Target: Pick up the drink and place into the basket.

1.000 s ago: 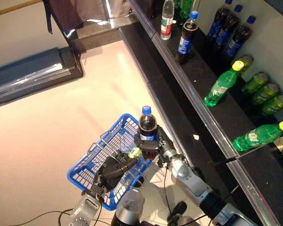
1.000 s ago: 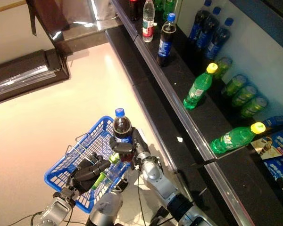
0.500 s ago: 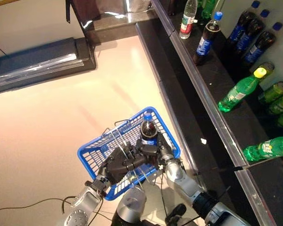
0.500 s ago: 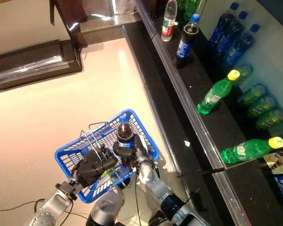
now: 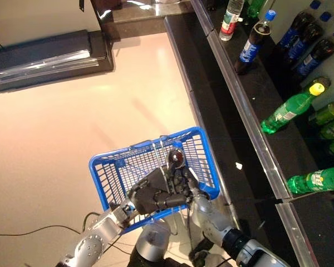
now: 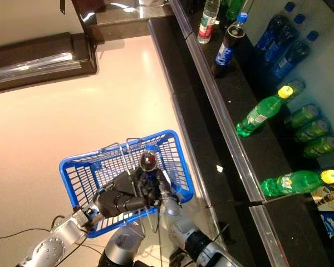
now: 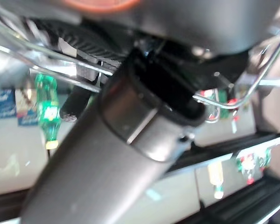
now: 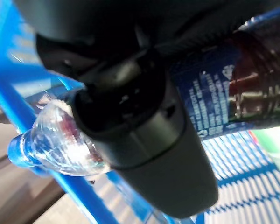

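Observation:
The blue basket (image 5: 114,177) hangs in front of me. My left hand (image 5: 149,196) is shut on its thin wire handles (image 7: 60,59). My right hand (image 5: 185,179) is shut on a cola bottle (image 5: 175,158) with a blue label and holds it low inside the basket, tilted. In the right wrist view the bottle (image 8: 210,107) lies across the hand, its blue cap (image 8: 18,151) by the basket's blue wall (image 8: 233,191). A green drink (image 8: 276,147) shows beside it in the basket.
A black shelf (image 5: 242,119) runs along my right. On it are an upright cola bottle (image 5: 250,43), more cola bottles (image 5: 306,50), upright green bottles (image 5: 286,111) and a water bottle (image 5: 229,22). A dark low platform (image 5: 44,55) lies at the back left.
My right hand has lowered the cola bottle from above the basket's rim down into the basket and tipped it. The basket has come up in front of me. The camera has shifted.

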Available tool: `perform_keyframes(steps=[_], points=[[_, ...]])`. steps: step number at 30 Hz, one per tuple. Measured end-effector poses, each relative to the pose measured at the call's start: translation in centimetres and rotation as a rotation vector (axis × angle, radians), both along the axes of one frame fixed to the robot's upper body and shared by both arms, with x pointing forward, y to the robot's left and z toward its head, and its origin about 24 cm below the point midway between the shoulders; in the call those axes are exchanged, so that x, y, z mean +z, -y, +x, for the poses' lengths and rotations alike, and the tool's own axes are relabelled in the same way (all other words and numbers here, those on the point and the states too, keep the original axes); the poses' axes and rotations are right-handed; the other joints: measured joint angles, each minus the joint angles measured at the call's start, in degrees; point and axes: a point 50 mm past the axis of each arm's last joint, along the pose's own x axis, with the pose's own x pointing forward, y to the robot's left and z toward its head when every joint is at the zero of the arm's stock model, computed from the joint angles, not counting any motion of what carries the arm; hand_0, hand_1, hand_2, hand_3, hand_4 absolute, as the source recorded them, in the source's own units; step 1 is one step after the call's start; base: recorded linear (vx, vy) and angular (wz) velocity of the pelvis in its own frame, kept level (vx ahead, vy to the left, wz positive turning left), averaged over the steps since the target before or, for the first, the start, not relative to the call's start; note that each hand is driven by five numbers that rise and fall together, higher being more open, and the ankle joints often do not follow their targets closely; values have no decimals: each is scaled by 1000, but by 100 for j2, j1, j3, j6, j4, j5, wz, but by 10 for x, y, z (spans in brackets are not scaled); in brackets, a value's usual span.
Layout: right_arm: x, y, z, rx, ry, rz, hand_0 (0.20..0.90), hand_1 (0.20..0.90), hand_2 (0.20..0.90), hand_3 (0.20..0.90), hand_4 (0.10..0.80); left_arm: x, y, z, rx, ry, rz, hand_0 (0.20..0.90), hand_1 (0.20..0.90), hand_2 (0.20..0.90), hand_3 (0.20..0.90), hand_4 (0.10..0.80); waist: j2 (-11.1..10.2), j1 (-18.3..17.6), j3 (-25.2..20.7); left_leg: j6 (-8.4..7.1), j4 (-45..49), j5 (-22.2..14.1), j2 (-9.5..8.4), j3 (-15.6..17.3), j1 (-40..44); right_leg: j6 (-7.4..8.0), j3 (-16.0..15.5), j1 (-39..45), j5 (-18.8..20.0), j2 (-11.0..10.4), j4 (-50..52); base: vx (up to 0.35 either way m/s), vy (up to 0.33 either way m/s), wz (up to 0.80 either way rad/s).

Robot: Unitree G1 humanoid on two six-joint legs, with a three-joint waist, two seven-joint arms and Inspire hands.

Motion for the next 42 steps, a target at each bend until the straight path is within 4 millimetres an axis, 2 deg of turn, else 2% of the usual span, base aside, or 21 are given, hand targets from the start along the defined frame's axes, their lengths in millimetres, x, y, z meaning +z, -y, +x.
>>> perform_keyframes(steps=[5,9,11,16,18,19,27,35,42], points=[[-2,-4,-3,20,-54,84,300,300,300,200,100,4,7,-4,-45,10,1,300,300,300,200,100,-18,-5,8,0,25,0,-5,3,-17,-1,12,2,-1,2,8,29,-10,2],[-5,-5,-4,19,-134,215,300,300,300,200,100,2,3,-5,-51,5,28,300,300,300,200,100,-25,-21,10,0,31,0,-4,6,-17,-1,14,2,-1,4,12,25,-3,0],[-10,-3,-4,-18,-203,313,300,300,300,200,100,2,2,-5,-52,4,32,300,300,300,200,100,-31,-20,11,1,35,1,-5,17,-16,-1,13,6,-1,3,12,0,0,0],[-23,6,-5,-129,-324,424,300,300,300,200,100,2,-1,-5,-53,1,51,300,300,300,200,100,-33,-21,10,1,40,1,-4,20,-15,-1,11,9,-2,4,15,0,0,0],[-29,11,-6,-181,-369,458,735,735,735,708,608,2,-2,-5,-55,-6,51,300,300,300,200,100,-33,-19,10,1,44,1,-5,19,-16,-1,9,11,-2,5,17,0,0,0],[-32,13,-6,-211,-391,476,900,900,900,900,800,2,-3,-5,-56,-8,51,300,300,300,200,100,-34,-15,11,1,46,1,-5,19,-16,-1,9,11,-2,4,20,0,0,0],[-39,25,-2,-348,-448,577,900,900,900,900,800,2,-4,-6,-63,-35,36,300,300,300,200,100,-34,0,11,1,65,1,-6,18,-17,-1,3,15,-13,3,48,4,0,0],[-31,11,1,-318,-416,679,900,900,900,900,800,-2,-14,-5,-33,-74,73,300,300,300,200,100,-94,13,40,0,117,0,19,132,-24,-11,8,32,-136,-2,199,30,-7,6],[-31,12,-4,-305,-391,719,900,900,900,900,800,-7,-17,-7,2,-112,63,300,300,300,200,100,-199,-15,41,2,122,0,53,305,18,-10,33,78,-135,4,194,18,1,-1]])
